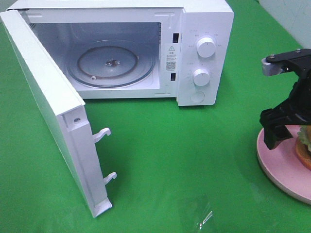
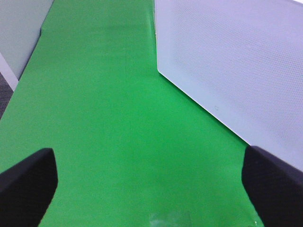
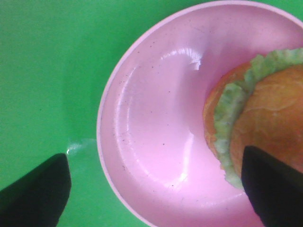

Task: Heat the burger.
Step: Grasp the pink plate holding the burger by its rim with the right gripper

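From the high camera, the white microwave [image 1: 204,29] stood at the back of the green worktop [image 1: 184,160]. Its door [image 1: 48,92] was swung wide open to the left. Inside it the glass turntable [image 1: 111,63] lay bare. Two round knobs [image 1: 206,48] sat one above the other on the front panel. At the right edge of this view the right tool [image 1: 286,127] hung over a pink plate [image 1: 277,167]. The burger [image 1: 305,148] was on that plate, well apart from the microwave, and the picture's edge cut most of it off. A small piece of clear film [image 1: 204,216] lay on the worktop near the front.

In the left wrist view, the left tool [image 2: 151,182] had its two black fingers [image 2: 28,182] wide apart, with only green worktop between them. A white panel with a fine dotted pattern filled one side of the view; I could not tell for sure which part of the microwave it was.

In the right wrist view, the right tool's jaws were also far apart and clamped on nothing. One finger [image 3: 272,187] was over the rim of the burger's top bun, and the other was over the green worktop, outside the plate. I could not tell whether the finger touched the bun. The burger sat to one side of the plate, with green lettuce showing around the bun.
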You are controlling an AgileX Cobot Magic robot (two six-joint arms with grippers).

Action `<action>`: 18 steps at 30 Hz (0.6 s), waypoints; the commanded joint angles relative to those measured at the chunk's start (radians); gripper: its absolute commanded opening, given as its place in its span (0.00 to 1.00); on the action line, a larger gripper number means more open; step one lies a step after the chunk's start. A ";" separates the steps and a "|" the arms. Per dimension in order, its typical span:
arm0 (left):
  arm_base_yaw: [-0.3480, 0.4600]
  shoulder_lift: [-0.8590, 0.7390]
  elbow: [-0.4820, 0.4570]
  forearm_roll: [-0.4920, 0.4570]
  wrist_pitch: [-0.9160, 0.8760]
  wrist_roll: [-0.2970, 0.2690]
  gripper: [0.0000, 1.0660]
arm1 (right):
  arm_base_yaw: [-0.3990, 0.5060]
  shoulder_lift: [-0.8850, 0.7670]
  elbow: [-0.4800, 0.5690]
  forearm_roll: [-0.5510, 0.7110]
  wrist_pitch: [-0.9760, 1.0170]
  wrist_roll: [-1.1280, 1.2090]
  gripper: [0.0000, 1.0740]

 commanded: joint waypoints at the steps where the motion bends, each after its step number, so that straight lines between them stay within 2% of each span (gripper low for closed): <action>1: -0.001 -0.017 0.004 -0.003 -0.013 -0.003 0.92 | -0.003 0.039 -0.004 -0.006 -0.010 -0.013 0.87; 9: -0.001 -0.017 0.004 -0.003 -0.013 -0.003 0.92 | -0.003 0.170 -0.004 0.037 -0.117 -0.013 0.85; 18: -0.001 -0.017 0.004 -0.003 -0.013 -0.003 0.92 | -0.003 0.236 -0.004 0.040 -0.172 -0.015 0.81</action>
